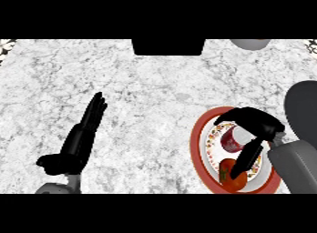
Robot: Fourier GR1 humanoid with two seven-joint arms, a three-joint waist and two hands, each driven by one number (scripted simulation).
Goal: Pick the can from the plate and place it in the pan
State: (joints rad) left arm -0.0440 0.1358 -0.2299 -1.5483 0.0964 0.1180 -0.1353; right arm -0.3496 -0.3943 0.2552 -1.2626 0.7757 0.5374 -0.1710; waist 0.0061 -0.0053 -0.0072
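Nearest the robot, just on the near side of the right hand [258,121], a red tomato-like fruit [234,181] sits on the plate [200,136], and the thumb's tip reaches down over it. Just beyond the fruit, the can [231,142] lies over the plate inside the hand's curl. The fingers arch round its far side and the thumb runs down its right side; whether the hand is clasped on it, or whether it is lifted, I cannot tell. Its white end faces up and right toward the palm, so its long axis seems tilted that way. To the hand's right and slightly farther lies a dark round shape, judged to be the pan [314,113], so the carry goes rightward. Well off to the left, the left hand [84,132] rests flat, fingers straight and together.
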